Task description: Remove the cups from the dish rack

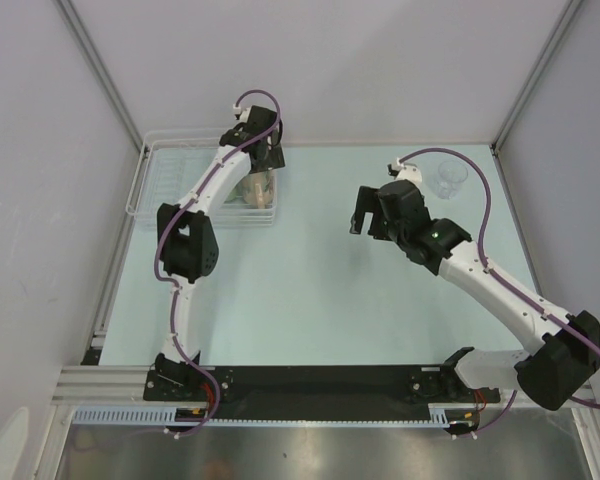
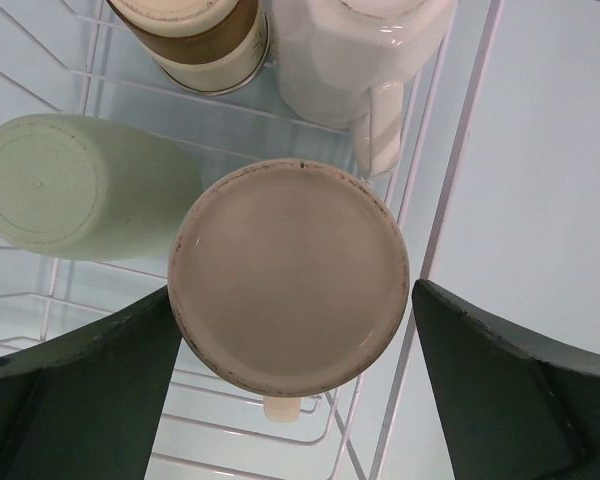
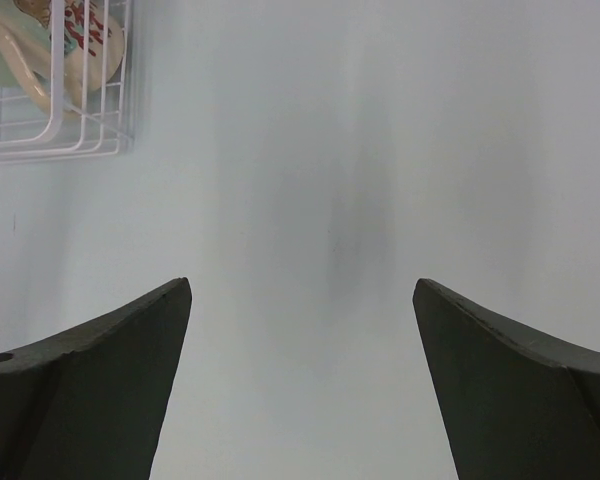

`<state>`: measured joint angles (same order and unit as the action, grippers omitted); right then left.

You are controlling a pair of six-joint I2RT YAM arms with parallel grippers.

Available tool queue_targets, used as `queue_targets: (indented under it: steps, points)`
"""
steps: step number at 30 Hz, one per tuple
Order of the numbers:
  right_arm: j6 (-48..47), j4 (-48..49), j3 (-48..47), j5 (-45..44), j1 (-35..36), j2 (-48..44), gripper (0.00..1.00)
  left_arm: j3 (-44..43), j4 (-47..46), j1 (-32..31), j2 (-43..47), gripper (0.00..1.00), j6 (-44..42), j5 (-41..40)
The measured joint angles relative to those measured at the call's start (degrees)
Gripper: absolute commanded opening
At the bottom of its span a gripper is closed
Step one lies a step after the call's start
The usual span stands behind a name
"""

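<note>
Left hand (image 2: pixel 295 300) wide open astride beige cup (image 2: pixel 290 275); base up, axis vertical | right hand (image 3: pixel 300 290) open, empty

beige cup (image 2: pixel 290 275) crowded by green cup (image 2: pixel 70 190), white cup (image 2: pixel 340 60) behind, rack rim (image 2: pixel 451 180) alongside, open table (image 2: pixel 540 150) beyond

A robotics lab cell: white panels (image 1: pixel 380 60) on aluminium framing (image 1: pixel 100 70) enclose the tabletop (image 1: pixel 310 300), robot arms (image 1: pixel 500 285) bolted at its near edge.
</note>
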<state>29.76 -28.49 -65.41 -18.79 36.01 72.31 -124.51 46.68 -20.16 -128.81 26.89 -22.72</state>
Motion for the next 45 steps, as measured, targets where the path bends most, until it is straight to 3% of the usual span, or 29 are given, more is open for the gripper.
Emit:
queue_targets:
  steps: [10,23,25,31,36,45]
  points:
    - [0.0,0.2,1.2,1.6,-1.5,0.0,1.0,0.0,0.1,0.0,0.0,0.89,0.1,-0.5]
    - [0.0,0.6,1.8,2.9,-2.2,0.0,1.0,1.2,0.2,0.1,-0.2,0.89,0.1,-0.6]
    - [0.0,0.6,1.8,2.9,-2.2,0.0,1.0,1.2,0.1,0.1,-0.2,0.84,0.1,-0.6]
    - [0.0,0.8,1.8,3.2,-2.2,0.0,1.0,1.2,-0.1,0.1,-0.2,0.53,0.0,-0.6]
    - [0.0,1.0,1.8,3.3,-2.3,0.0,1.0,1.6,-0.9,0.1,-0.2,0.01,0.0,-0.7]
    - [0.0,1.5,2.2,3.3,-2.3,0.0,1.0,3.8,-3.8,0.1,0.4,0.0,0.0,-1.1]
